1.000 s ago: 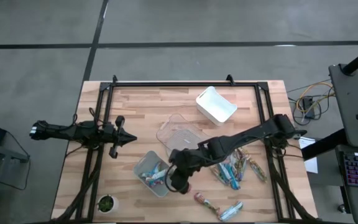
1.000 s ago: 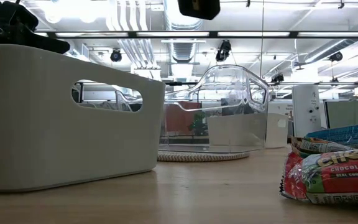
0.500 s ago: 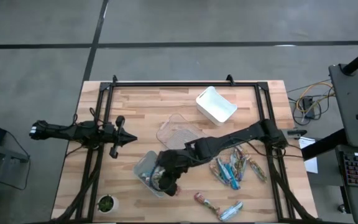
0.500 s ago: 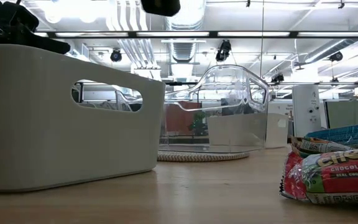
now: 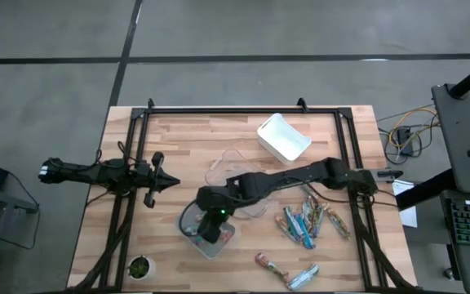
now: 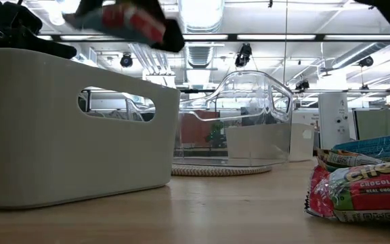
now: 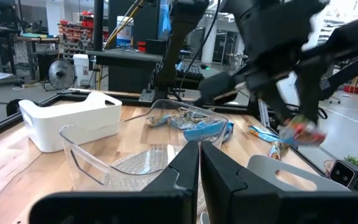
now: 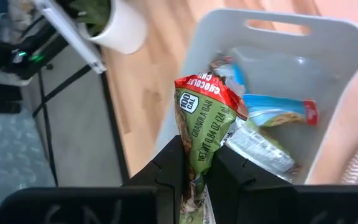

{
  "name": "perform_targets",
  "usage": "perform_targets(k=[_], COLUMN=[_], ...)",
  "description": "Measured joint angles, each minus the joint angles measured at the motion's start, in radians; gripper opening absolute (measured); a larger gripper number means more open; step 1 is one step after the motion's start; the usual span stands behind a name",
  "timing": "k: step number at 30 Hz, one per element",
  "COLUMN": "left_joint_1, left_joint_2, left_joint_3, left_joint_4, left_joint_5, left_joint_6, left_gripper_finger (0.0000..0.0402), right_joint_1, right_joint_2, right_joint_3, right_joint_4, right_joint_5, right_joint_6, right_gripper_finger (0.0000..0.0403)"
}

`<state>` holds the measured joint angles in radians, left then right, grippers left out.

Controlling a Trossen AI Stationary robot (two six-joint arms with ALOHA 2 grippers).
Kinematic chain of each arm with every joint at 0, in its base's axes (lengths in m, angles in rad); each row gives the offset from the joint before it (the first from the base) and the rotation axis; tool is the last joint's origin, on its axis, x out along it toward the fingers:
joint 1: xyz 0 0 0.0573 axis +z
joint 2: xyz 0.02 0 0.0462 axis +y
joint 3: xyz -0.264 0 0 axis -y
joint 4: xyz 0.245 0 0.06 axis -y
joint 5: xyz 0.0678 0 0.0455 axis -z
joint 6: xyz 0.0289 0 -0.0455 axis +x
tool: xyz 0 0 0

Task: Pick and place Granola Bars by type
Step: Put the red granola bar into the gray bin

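My right gripper (image 5: pixel 211 231) hovers over the grey bin (image 5: pixel 188 222) near the table's front, shut on a granola bar (image 8: pixel 205 118) in a green wrapper with a red end. The same bar shows above the bin's rim in the low view (image 6: pixel 124 20). Several bars in blue and mixed wrappers lie on the bin's floor (image 8: pixel 272 109). More bars lie loose on the table at the right (image 5: pixel 304 220) and near the front edge (image 5: pixel 288 273). My left gripper (image 5: pixel 170 183) waits shut at the table's left side. My right gripper pinches the bar near one end (image 8: pixel 197 167) between its two fingers. The fingers slant down from the table's right side. The bar sticks out beyond the fingertips, red end foremost, lifted clear above the grey bin's opening.
A clear bin (image 5: pixel 233 173) on a round mat stands just behind the grey bin, and a white bin (image 5: pixel 284 137) stands farther back. A small potted plant (image 5: pixel 139 267) sits at the front left corner. Black frame rails (image 5: pixel 129 204) run along both sides.
My right gripper has carried the bar toward the table's left edge and a little down, from beside the grey bin's right corner to above its opening. It has stayed shut on the bar throughout.
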<state>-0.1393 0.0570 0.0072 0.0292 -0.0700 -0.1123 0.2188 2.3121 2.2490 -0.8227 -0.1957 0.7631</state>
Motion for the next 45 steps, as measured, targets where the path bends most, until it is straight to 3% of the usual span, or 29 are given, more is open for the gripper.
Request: perform_targets(k=[21,31,45], left_joint_1=[0.0,0.0,0.0], left_joint_2=[0.0,0.0,0.0], left_joint_3=[0.0,0.0,0.0], left_joint_4=[0.0,0.0,0.0], left_joint_5=[-0.001,-0.001,-0.002], left_joint_6=[0.0,0.0,0.0], left_gripper_finger=[0.0,0.0,0.0], right_joint_1=[-0.045,-0.045,-0.026], right_joint_2=[0.035,0.031,0.07], right_joint_3=[0.001,0.093,0.1], right_joint_4=[0.002,-0.04,-0.124], right_joint_5=[-0.016,-0.022,-0.02], right_joint_6=[0.104,0.122,0.166], right_gripper_finger=[0.0042,0.0023,0.0022])
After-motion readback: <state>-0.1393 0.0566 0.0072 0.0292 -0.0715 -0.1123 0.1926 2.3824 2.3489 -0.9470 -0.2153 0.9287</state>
